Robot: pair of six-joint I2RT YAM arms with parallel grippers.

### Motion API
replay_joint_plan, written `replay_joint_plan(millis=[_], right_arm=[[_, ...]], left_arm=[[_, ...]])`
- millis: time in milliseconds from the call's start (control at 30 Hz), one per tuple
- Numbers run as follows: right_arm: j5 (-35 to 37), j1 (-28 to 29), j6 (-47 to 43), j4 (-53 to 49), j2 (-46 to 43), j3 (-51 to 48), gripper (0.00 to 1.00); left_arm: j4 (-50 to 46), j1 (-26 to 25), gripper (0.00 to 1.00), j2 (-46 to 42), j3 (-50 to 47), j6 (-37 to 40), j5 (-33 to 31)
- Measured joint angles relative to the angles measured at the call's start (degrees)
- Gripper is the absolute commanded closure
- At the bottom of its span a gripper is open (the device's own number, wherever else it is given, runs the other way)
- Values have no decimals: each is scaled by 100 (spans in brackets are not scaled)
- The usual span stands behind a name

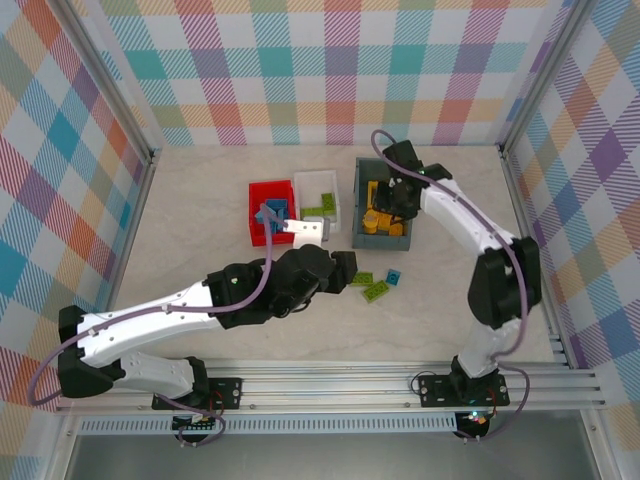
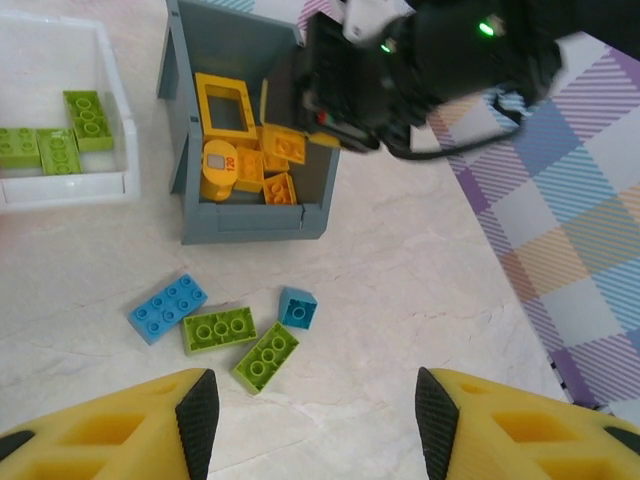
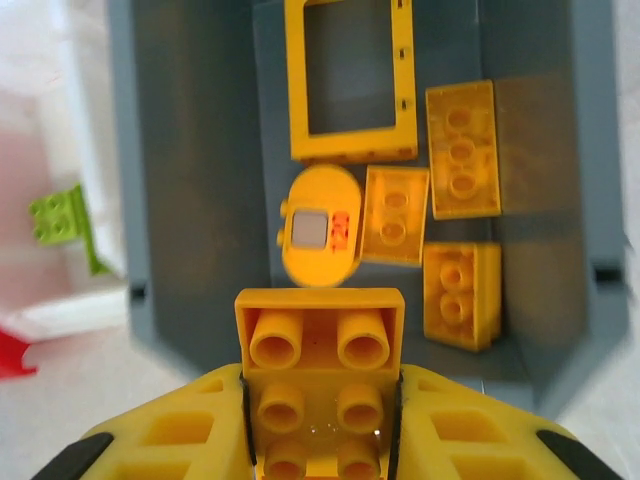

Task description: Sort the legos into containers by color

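My right gripper (image 3: 320,405) is shut on a yellow brick (image 3: 320,340), studs-down side facing the camera, held above the dark grey bin (image 3: 190,180). That bin holds a yellow square frame (image 3: 350,80), a rounded yellow piece (image 3: 320,235) and several yellow bricks. My left gripper (image 2: 317,415) hangs open over bare table, nothing between its fingers. Just beyond it lie a long blue brick (image 2: 167,307), a small blue brick (image 2: 297,308) and two lime green bricks (image 2: 218,329) (image 2: 265,357). The white bin (image 2: 70,190) holds green bricks. Blue pieces show in the red bin (image 1: 268,190).
The three bins stand side by side at the table's middle: red, white (image 1: 317,183), grey (image 1: 362,200). The right arm (image 2: 430,60) reaches over the grey bin's far end. Checked walls and metal rails close the table on three sides.
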Motion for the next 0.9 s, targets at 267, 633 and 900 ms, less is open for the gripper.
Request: replay_joint_plan(millis=[267,633,900], right_arm=[[-920,-431,-122,87,1456,1071,69],[-1755,-538,-111,140,2020,1423,45],[-1834,-538,-76,264,1801,1261,41]], left_arm=[[4,0,44,83,-7,-2,201],[4,0,44,83,-63,-2,264],[9,0,45,70,-166,-26,264]])
